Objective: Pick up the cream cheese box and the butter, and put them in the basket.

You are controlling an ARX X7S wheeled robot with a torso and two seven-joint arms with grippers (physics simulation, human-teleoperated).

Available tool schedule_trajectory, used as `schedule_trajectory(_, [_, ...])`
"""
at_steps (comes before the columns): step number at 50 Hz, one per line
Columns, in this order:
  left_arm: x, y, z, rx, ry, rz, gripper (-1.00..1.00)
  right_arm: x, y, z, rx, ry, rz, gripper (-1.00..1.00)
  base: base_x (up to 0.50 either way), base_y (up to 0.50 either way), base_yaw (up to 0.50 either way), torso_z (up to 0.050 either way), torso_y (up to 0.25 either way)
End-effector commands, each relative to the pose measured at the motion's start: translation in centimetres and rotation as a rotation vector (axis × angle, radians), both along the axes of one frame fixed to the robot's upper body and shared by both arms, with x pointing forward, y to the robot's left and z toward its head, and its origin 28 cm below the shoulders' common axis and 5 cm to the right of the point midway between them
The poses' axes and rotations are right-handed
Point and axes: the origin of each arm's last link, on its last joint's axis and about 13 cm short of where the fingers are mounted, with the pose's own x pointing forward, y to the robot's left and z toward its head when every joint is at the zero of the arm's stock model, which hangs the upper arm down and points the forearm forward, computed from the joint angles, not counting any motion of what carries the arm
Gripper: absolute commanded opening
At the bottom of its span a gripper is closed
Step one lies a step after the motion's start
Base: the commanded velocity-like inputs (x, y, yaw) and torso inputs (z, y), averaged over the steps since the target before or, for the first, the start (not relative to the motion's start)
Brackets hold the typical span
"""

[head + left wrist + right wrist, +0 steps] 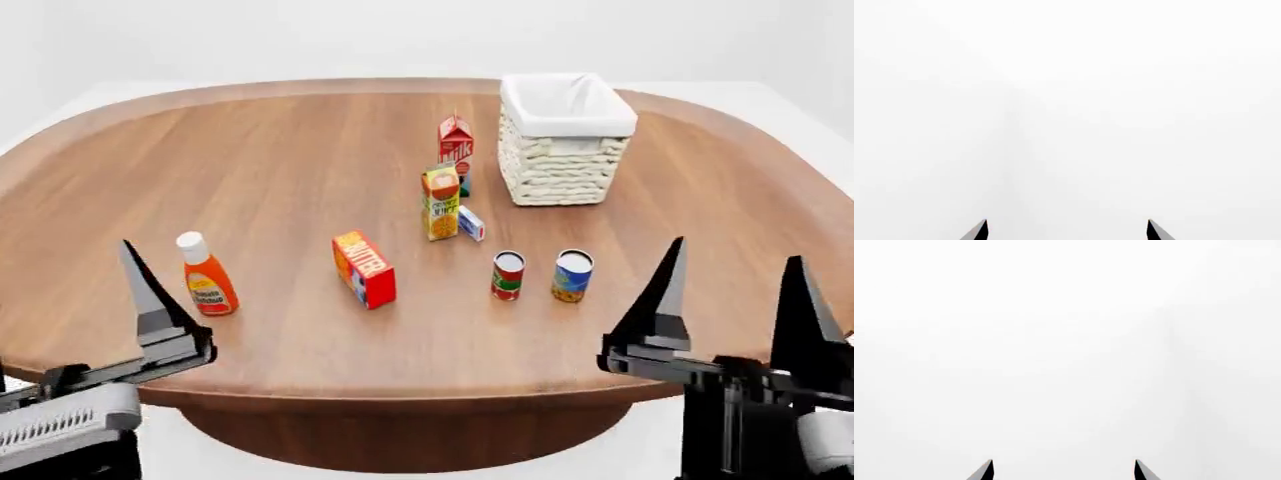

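The butter [363, 268], a red-orange box with yellow lettering, stands on the wooden table [267, 180] left of centre. The small blue-and-white cream cheese box [471, 222] lies beside the orange juice carton [441, 203]. The cream-white woven basket [567, 140] with a white liner stands at the far right. My left gripper [1067, 230] is open and empty at the table's near left edge; one of its fingers [140, 290] shows in the head view. My right gripper [734, 300] is open and empty at the near right edge. Both wrist views show only white background.
A ketchup bottle [207, 275] stands at the near left. A red-white milk carton [455, 138] stands behind the juice carton, left of the basket. Two cans [507, 275] [573, 276] stand in front of the cream cheese box.
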Motion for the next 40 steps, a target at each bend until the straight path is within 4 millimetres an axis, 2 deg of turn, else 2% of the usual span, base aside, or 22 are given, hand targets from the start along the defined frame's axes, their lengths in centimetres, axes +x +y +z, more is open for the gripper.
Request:
schedule_trajectory(1, [-1.5,1.4,2.5,0.012,-0.185,0.103,1.0,-1.6,-0.5,3.2,-0.06,-0.227,0.008,1.0,0.5,-0.11,0.0,0.0,0.0])
schedule_trajectory(22, [-1.4,1.3,2.6,0.013,-0.179,0.098,1.0,-1.7,0.6,2.6,-0.141,-0.161,0.129,1.0,0.5,-0.03,0.0,0.0,0.0])
schedule_trajectory(40, [-1.3,1.1,2.5,0.017,-0.17,0.091,1.0,-1.8,0.8,2.5,-0.159,-0.151,0.147,1.0,0.5,0.0,0.0,0.0,0.0])
